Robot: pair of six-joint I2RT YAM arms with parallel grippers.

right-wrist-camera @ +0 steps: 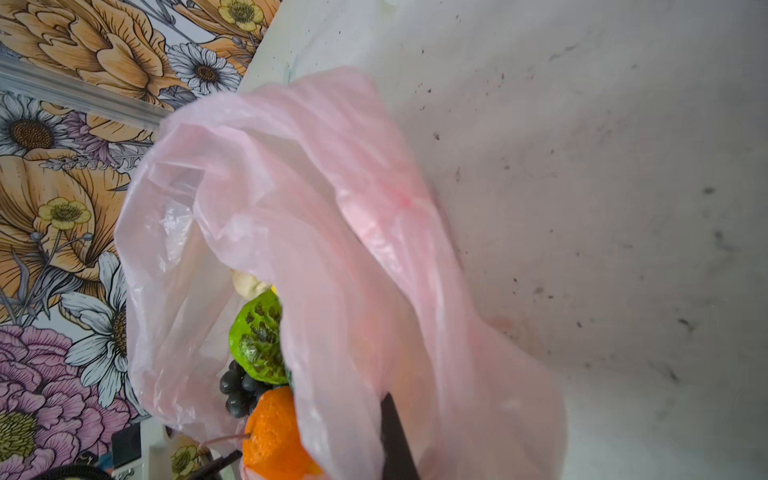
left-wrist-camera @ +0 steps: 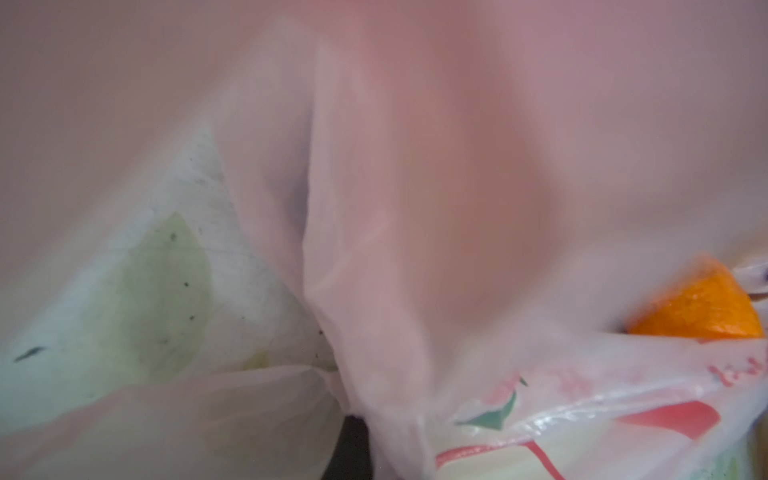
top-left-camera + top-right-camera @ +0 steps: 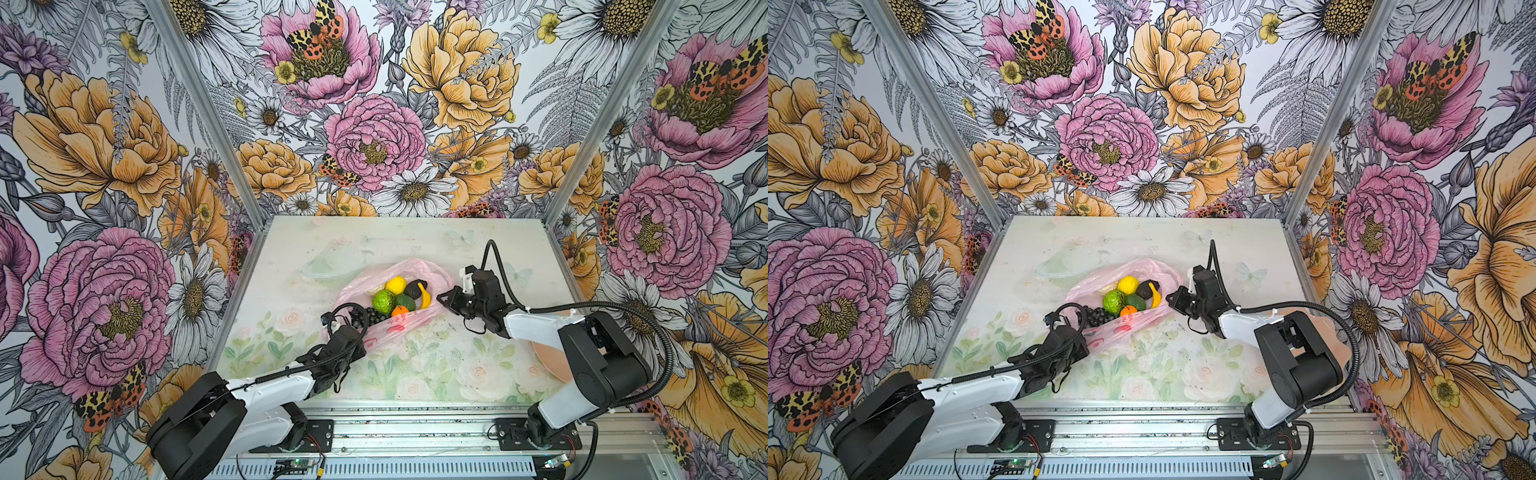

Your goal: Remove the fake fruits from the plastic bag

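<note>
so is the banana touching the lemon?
No, in a top view a dark fruit lies between the banana and the lemon.

Pink bag (image 3: 390, 330) and bright colours inside it, as I saw them on my screens.
The bag was translucent pink with red print. In it I saw a yellow lemon (image 3: 396, 285), a dark-mottled green lime (image 3: 383, 302), an orange (image 3: 400, 311), a dark green avocado (image 3: 406, 302), a yellow banana (image 3: 424, 296) and near-black grapes (image 3: 374, 316). The table (image 3: 436, 374) was pale with faded roses and leaves. The walls (image 3: 104, 166) bore pink, orange and white flowers.
</note>
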